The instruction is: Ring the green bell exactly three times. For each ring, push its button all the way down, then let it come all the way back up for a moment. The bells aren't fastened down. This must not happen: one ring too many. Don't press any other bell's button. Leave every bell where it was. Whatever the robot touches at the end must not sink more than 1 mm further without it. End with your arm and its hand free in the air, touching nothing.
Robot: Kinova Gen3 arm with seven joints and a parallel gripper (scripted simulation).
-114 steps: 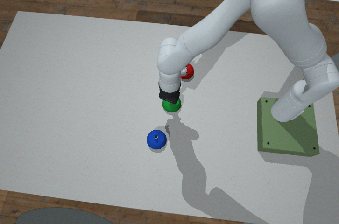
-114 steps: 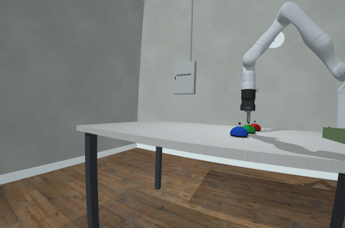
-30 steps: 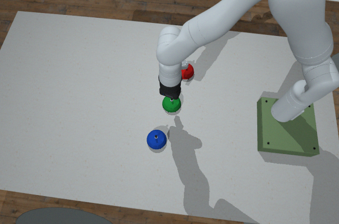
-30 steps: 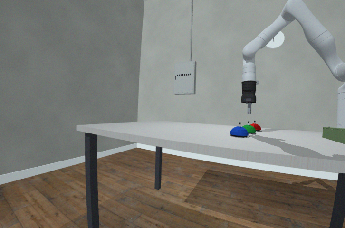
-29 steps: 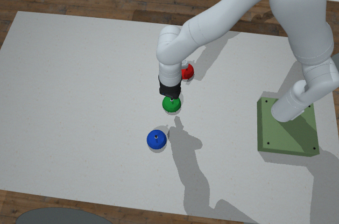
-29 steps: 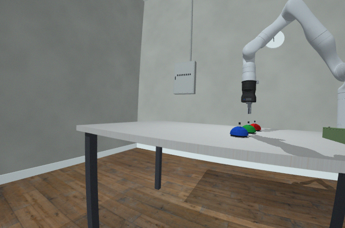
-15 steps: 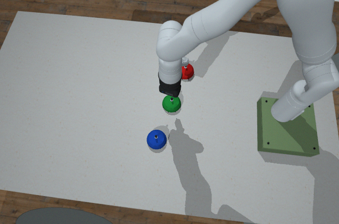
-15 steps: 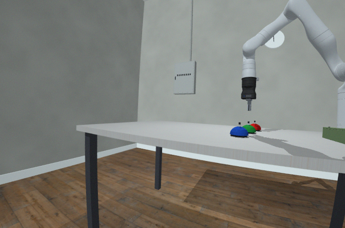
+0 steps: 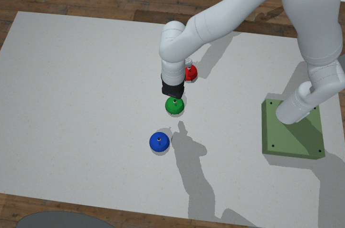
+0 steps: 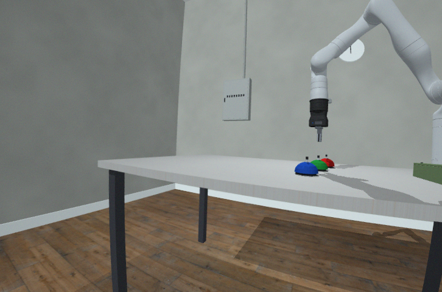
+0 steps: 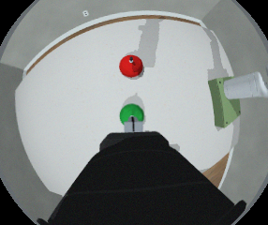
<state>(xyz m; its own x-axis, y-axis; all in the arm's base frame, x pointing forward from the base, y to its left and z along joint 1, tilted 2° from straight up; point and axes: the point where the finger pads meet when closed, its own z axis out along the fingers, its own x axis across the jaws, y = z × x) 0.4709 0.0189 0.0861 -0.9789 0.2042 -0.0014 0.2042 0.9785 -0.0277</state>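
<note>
The green bell (image 9: 174,105) stands on the white table between the red bell (image 9: 190,72) and the blue bell (image 9: 158,141). Its small dark button stands up, untouched. My gripper (image 10: 318,137) is shut and empty. It hangs straight above the green bell (image 10: 318,164), with a clear gap between the fingertips and the button. In the wrist view the green bell (image 11: 132,114) lies just ahead of the dark gripper body, with the red bell (image 11: 130,67) beyond it. In the top view the fingers are hidden under the wrist.
The arm's green base plate (image 9: 292,128) sits at the table's right side. The blue bell (image 10: 307,168) and red bell (image 10: 327,162) flank the green one closely. The table edges lie far from the bells.
</note>
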